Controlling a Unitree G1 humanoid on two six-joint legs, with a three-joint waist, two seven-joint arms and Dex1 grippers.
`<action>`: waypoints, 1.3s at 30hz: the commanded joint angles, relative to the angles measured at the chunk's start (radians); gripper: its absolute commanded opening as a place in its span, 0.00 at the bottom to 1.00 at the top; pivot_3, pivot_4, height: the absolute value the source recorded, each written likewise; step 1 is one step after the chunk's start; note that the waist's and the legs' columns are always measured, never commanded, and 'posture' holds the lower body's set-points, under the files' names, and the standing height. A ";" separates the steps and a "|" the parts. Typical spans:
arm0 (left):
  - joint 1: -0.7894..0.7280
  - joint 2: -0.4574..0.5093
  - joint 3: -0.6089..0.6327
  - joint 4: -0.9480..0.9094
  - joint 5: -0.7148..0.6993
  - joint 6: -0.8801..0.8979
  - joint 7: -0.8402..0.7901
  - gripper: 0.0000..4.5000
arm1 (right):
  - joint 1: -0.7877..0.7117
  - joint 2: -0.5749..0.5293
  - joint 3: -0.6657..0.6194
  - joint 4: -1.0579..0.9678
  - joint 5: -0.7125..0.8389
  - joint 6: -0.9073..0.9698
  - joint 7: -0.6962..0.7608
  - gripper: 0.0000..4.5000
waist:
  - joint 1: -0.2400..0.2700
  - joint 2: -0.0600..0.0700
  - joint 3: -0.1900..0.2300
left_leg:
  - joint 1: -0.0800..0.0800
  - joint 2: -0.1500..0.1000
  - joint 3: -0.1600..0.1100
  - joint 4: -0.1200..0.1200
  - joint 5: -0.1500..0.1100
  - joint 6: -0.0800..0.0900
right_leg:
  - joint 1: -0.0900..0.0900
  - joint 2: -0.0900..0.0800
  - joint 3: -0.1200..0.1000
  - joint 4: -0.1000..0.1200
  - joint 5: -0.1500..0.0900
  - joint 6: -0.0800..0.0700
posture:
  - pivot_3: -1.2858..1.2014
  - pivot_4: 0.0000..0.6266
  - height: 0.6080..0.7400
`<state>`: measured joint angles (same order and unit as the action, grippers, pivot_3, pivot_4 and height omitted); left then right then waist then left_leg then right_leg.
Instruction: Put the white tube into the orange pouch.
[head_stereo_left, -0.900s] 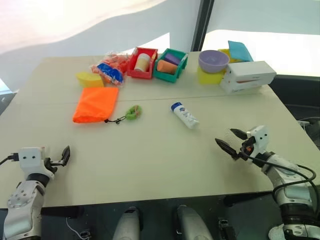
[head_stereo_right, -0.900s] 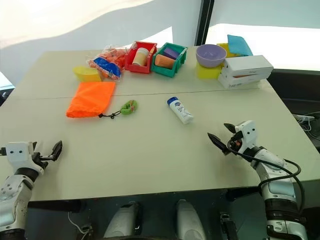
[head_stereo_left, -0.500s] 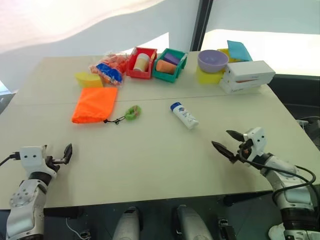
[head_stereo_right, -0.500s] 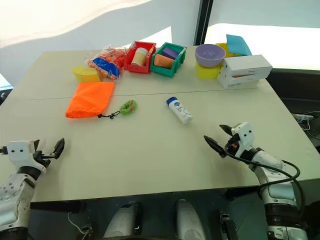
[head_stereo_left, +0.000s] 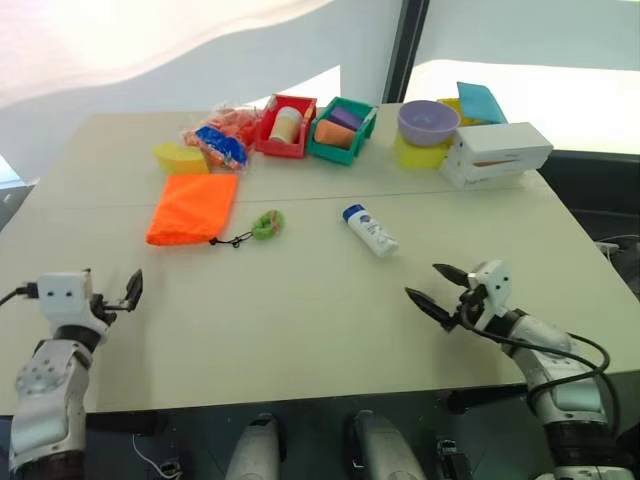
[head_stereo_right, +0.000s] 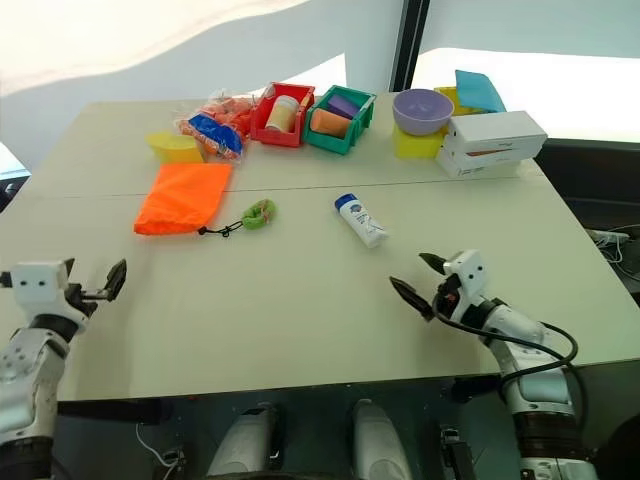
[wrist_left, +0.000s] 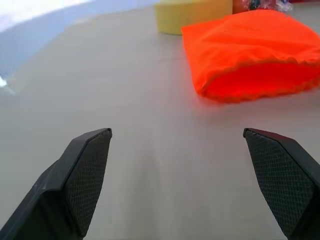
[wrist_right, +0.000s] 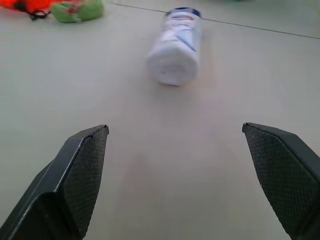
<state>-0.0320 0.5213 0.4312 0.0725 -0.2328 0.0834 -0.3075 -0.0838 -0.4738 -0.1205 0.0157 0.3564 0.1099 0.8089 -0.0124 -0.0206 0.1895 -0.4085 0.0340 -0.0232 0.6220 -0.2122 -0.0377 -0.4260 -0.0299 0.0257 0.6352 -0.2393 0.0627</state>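
Approach under way: right gripper (head_stereo_left: 437, 287), jaws wide and empty, has crept toward the white tube (head_stereo_left: 369, 229) lying at its eleven o'clock, well apart from the orange pouch (head_stereo_left: 191, 207), while the left gripper (head_stereo_left: 133, 291) rises and moves forward, open, empty.

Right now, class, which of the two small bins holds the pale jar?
The red bin, left of the green bin; the green one holds orange and purple things instead.
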 joint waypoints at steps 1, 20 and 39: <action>-0.068 0.061 -0.079 0.063 0.148 -0.072 0.040 1.00 | -0.010 0.032 0.043 -0.095 0.003 0.002 -0.016 0.99 | 0.000 0.000 0.000 | 0.000 0.000 0.000 0.000 0.000 0.000 | 0.000 0.000 0.000 0.000 0.000 0.000 | 0.52 0.24 1.00; -0.522 0.127 -0.346 0.685 0.456 -0.345 0.204 1.00 | 0.009 0.117 0.233 -0.297 -0.021 0.064 -0.091 0.99 | -0.002 -0.001 0.000 | 0.000 0.000 0.000 -0.001 0.000 0.000 | 0.000 0.001 -0.001 0.000 0.005 0.004 | 0.52 0.24 1.00; -0.425 0.136 -0.268 0.603 0.245 -0.351 0.013 0.01 | -0.025 0.099 0.194 -0.285 -0.032 0.050 -0.127 1.00 | -0.004 -0.001 -0.001 | 0.000 0.000 0.001 -0.001 0.000 0.000 | 0.000 0.001 -0.001 0.000 0.006 0.003 | 0.52 0.24 1.00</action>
<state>-0.4791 0.6453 0.1258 0.7630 0.0654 -0.3019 -0.2569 -0.0883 -0.3708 0.1053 -0.2413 0.3248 0.1818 0.6917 -0.0160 -0.0216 0.1890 -0.4084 0.0345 -0.0224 0.6208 -0.2120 -0.0378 -0.4260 -0.0292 0.0252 0.6352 -0.2332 0.0660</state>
